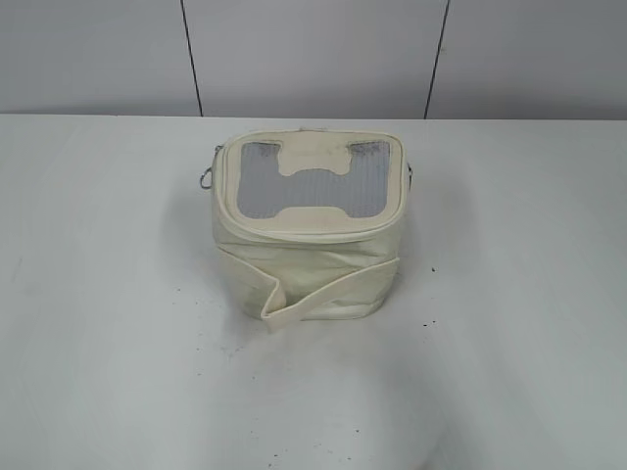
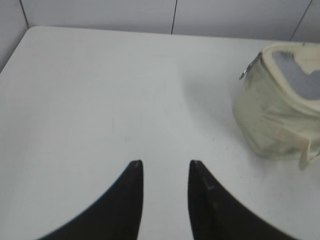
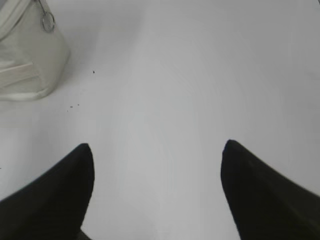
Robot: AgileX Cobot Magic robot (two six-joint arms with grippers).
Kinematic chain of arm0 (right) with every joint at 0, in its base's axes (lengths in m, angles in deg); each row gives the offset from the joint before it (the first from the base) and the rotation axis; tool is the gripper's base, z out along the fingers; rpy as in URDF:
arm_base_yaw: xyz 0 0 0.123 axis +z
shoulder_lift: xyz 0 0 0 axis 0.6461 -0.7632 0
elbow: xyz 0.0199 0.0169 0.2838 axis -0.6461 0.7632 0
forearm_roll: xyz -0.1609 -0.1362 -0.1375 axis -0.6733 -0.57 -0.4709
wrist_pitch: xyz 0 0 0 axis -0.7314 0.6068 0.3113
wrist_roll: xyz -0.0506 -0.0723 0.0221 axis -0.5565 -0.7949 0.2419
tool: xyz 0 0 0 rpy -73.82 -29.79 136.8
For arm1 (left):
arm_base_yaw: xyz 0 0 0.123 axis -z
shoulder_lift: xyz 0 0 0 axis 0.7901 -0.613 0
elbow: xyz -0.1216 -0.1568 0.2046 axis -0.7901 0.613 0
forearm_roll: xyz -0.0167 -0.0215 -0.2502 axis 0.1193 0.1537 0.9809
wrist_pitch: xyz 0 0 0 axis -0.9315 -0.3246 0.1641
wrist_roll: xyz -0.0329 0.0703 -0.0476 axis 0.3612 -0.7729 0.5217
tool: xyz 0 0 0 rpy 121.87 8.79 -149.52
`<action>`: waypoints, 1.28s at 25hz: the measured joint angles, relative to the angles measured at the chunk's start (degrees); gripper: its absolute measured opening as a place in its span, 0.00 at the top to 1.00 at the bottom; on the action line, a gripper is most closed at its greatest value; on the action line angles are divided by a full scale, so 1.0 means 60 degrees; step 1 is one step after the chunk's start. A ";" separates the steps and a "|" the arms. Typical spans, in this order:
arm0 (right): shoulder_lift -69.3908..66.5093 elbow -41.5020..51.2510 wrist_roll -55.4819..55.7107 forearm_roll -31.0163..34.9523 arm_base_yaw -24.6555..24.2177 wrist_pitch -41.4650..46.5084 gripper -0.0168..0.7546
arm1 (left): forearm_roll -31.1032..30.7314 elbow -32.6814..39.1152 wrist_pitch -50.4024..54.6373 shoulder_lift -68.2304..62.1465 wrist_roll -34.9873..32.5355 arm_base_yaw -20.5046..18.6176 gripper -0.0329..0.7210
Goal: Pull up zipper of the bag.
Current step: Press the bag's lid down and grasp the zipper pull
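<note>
The cream bag stands mid-table, its top showing a grey ribbed H-shaped panel and a wide strap band across its front. The zipper runs round the top rim, with a silver ring pull hanging at the left side. No gripper shows in the exterior view. My left gripper is open and empty over bare table, left of the bag. My right gripper is wide open and empty, right of the bag, where a ring pull hangs.
The white table spreads all round the bag. A grey panelled wall rises behind the table's far edge. Small dark specks lie on the table beside the bag.
</note>
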 joint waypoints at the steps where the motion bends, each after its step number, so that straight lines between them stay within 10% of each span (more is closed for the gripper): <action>1: -0.0324 -0.0090 -0.0033 0.0000 0.0110 -0.0332 0.22 | 0.0155 -0.0010 -0.0388 -0.0260 0.0000 0.0000 0.63; 7: -0.2899 -0.0886 -0.0663 -0.0020 0.1570 -0.1669 0.22 | 0.1337 -0.0026 -0.2464 -0.2022 -0.0207 0.0000 0.63; 21: -1.0152 -0.6089 -0.3314 0.0810 0.2686 -0.1876 0.22 | 0.7514 -0.1214 -0.2941 -0.8259 -0.6181 0.0000 0.59; 32: -1.4905 -1.0698 -0.7205 0.4464 0.2686 0.0160 0.22 | 0.9547 -0.3525 -0.2178 -1.2674 -0.8761 0.0388 0.52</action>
